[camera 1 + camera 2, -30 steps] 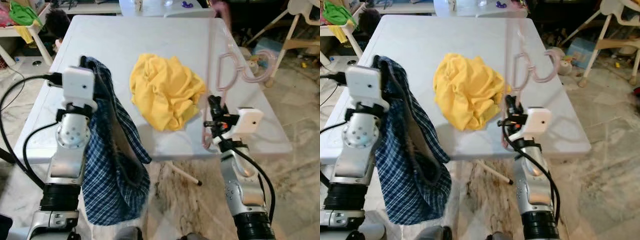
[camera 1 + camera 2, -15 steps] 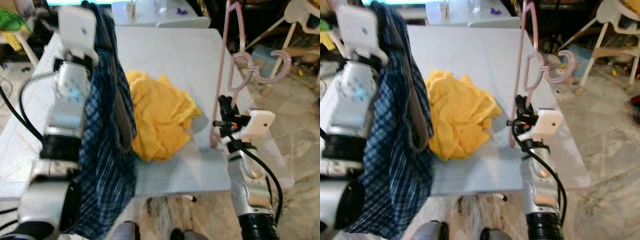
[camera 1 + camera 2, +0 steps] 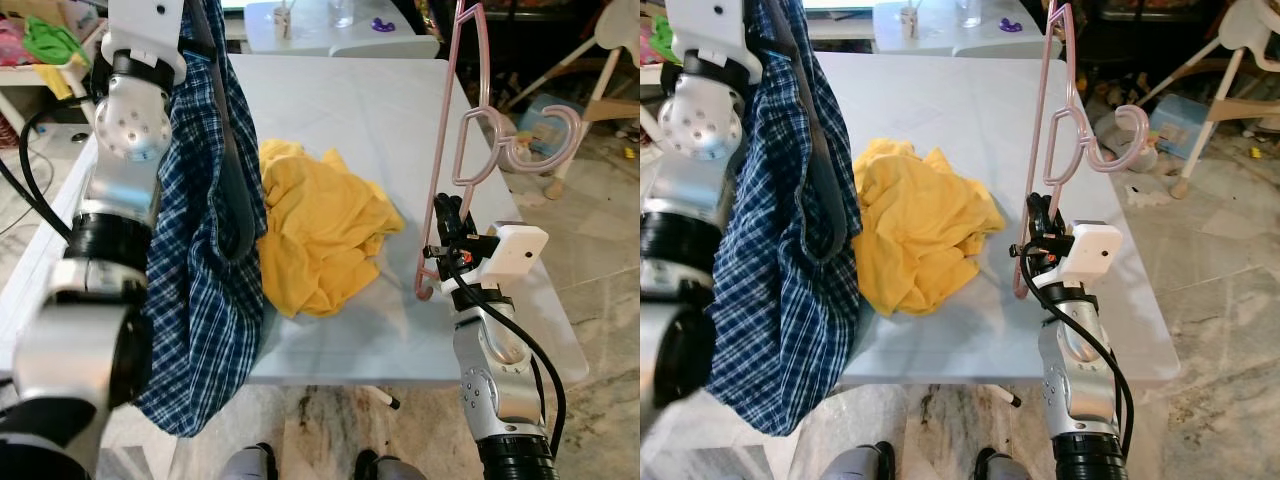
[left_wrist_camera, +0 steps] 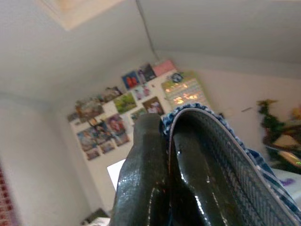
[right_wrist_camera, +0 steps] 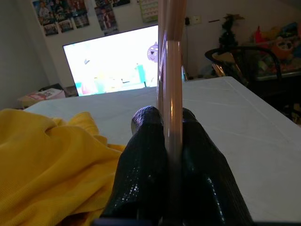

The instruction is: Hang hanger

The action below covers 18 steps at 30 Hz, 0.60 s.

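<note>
- Gripping the pink hanger (image 3: 458, 150) low on one arm, the right gripper (image 3: 1038, 222) has both fingers pinched on the thin rod; hanger stands upright over the table's right side, hook (image 3: 1118, 140) pointing away to the robot's right.
- Left gripper (image 4: 157, 155) is clamped on the waistband of the blue plaid shorts (image 3: 205, 270), held high so the cloth hangs down over the table's near left edge.
- Risk: the grip is far from the hanger's middle, so the hanger could swivel or slip in the fingers when it moves.
- Risk: the hook or upper tip may snag the plaid shorts if the arms close in.
- Risk: the shorts hem may drag the yellow cloth (image 3: 320, 235) off the white table (image 3: 350, 110).
- No rail or rod to hang on can be made out, so a misjudged reach is possible.
</note>
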Motion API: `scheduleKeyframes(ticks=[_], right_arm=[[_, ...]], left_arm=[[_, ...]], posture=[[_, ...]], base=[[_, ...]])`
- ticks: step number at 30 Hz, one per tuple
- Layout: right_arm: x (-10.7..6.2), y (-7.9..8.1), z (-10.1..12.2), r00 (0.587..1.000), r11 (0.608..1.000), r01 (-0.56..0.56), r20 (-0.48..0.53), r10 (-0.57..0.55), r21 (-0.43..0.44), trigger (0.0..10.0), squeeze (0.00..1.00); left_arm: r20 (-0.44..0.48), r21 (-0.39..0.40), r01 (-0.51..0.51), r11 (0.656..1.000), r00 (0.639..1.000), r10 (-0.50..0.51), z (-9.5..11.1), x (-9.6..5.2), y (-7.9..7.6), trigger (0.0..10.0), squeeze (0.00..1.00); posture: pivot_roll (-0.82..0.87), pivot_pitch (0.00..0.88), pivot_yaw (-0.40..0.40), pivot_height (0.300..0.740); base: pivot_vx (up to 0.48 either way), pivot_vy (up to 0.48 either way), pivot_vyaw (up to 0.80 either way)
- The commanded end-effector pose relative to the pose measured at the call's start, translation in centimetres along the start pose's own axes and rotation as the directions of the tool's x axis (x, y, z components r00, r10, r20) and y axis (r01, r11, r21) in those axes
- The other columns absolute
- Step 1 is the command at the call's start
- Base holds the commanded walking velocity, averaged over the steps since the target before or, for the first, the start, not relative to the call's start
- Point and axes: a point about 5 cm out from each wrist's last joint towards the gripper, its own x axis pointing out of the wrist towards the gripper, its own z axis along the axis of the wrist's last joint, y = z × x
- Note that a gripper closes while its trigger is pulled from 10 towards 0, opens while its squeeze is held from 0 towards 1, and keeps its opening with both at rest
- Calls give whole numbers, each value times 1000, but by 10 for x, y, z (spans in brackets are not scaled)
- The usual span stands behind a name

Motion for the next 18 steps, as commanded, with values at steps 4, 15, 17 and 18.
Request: scheduleKeyframes(ticks=[4, 15, 17, 18], right_arm=[[-7, -3, -7, 999, 1000, 23, -46, -23, -7, 10000, 0], [-14, -5, -9, 997, 999, 39, -60, -40, -13, 10000, 0], [-14, -5, -10, 997, 999, 35, -66, -36, -16, 10000, 0], [-13, -6, -10, 997, 999, 30, -70, -31, -18, 10000, 0]], left_arm=[[204, 136, -145, 980, 972, 115, 39, 23, 21, 10000, 0], [-162, -5, -19, 1000, 987, 18, -48, -43, -27, 10000, 1000], [-317, -41, -41, 998, 948, 26, -75, -68, -32, 10000, 1000], [-380, -59, -62, 996, 925, 35, -87, -81, -33, 10000, 1000]], posture=[[56, 187, 10, 740], [41, 197, 9, 740], [42, 197, 8, 740], [51, 201, -5, 740]], base=[[0, 0, 0], [0, 0, 0], [0, 0, 0], [0, 0, 0]])
